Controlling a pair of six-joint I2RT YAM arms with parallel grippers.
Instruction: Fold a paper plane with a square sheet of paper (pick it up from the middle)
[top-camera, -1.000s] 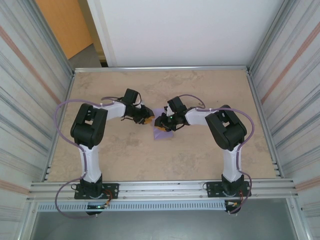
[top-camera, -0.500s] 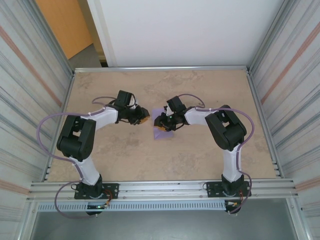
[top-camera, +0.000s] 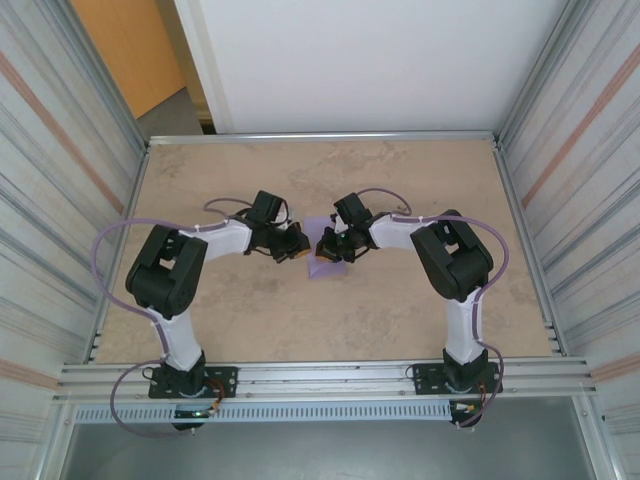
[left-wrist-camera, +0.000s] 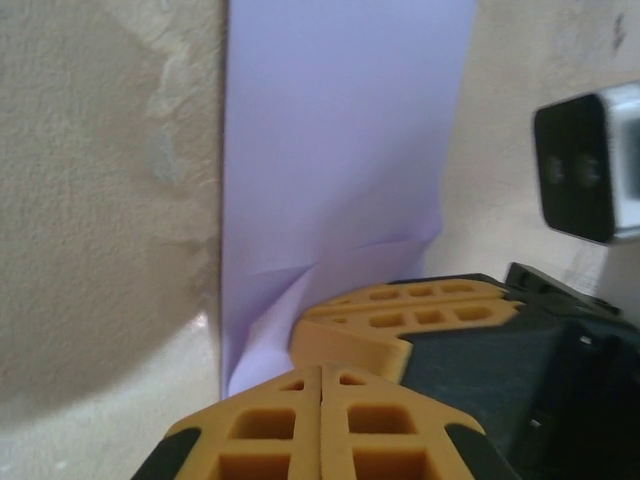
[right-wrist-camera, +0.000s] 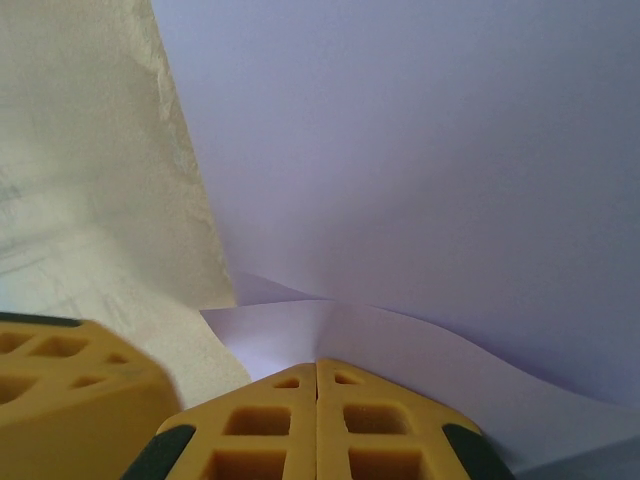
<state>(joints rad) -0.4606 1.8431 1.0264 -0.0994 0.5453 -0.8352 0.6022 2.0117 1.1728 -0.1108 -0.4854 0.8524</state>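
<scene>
The square sheet of paper (top-camera: 322, 267), pale lilac and folded to a narrower strip, lies flat on the beige surface (top-camera: 420, 180) near its middle, between the two hands. The right hand (top-camera: 328, 245) lies on one end of it with yellow fingers (right-wrist-camera: 250, 420) pressed together. Small creases spread from the tips, and whether a layer is pinched between them is hard to tell so close. The left hand (top-camera: 298, 247) is just beside the left edge of the paper, its fingers (left-wrist-camera: 250, 430) also closed with nothing visible between, very near the right hand. From above, both hands cover a big part of the sheet. Corrugated metal walls (top-camera: 50, 200) stand on both sides of the surface.
</scene>
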